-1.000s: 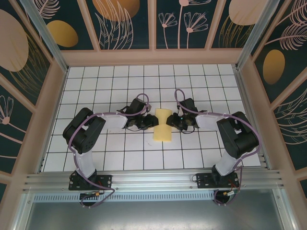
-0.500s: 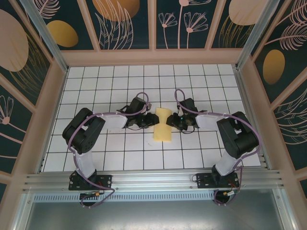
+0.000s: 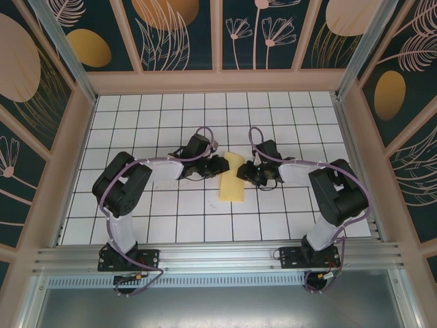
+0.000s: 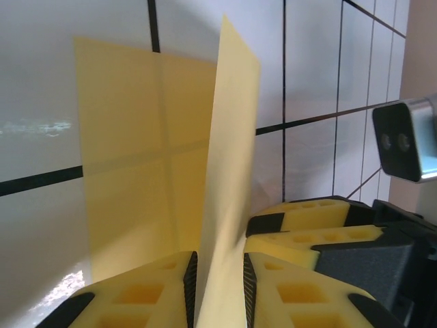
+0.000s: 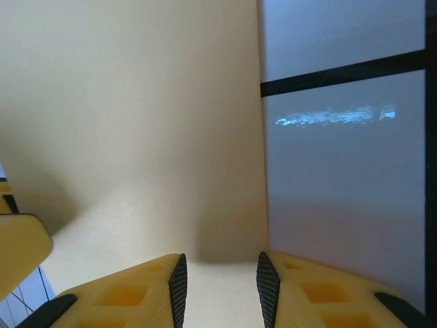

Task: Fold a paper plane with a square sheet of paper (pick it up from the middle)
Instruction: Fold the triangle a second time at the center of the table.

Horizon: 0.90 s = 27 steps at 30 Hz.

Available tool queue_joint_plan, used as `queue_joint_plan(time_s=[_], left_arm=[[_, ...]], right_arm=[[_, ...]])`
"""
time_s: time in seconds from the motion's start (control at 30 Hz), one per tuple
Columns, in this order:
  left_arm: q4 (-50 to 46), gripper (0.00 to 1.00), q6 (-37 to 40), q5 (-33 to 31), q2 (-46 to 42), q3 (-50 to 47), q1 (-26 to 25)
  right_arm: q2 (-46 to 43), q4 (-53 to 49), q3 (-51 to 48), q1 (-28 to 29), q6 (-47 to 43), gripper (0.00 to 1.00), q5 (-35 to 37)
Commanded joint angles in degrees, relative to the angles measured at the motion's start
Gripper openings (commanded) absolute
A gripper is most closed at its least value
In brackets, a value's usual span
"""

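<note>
Sq sheet (image 3: 231,181): middle of bench (image 3: 171,109), between your two tools, one flap raised.
L tool (image 4: 218,277): released, pads apart w/ that flap standing between them.
R tool (image 5: 220,273): released, pads apart over flat paper.

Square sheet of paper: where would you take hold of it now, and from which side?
Probably the raised flap of the square sheet of paper, pinched across its two faces from the left arm's side. That part stands nearly upright, edge-on between the left gripper's fingers, while the rest lies flat on the table with nothing to pinch.
</note>
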Motion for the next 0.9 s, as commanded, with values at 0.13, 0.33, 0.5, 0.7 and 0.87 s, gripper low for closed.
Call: queue_joint_plan(time_s=[0.13, 0.33, 0.5, 0.7, 0.87], left_arm=[[1.2, 0.16, -0.8, 1.8, 2.0, 1.5, 0.5], [1.9, 0.02, -2.0, 1.3, 0.4, 0.6, 1.0], [3.8, 0.0, -4.7, 0.9, -2.2, -2.0, 1.6], [4.0, 0.0, -5.3, 1.9, -2.3, -2.0, 1.7], [3.3, 0.0, -5.1, 2.3, -1.9, -1.7, 1.7]], right_arm=[[-0.3, -1.0, -0.2, -0.5, -0.5, 0.37, 0.5], [-4.4, -1.7, 0.4, -0.4, -1.9, 0.38, 1.9], [-12.8, -4.3, -0.2, 2.8, -6.8, 0.42, 8.9], [-17.8, -4.6, -2.6, 13.3, -12.1, 0.53, 16.8], [-16.8, -4.5, -2.7, 22.2, -15.2, 0.55, 26.9]])
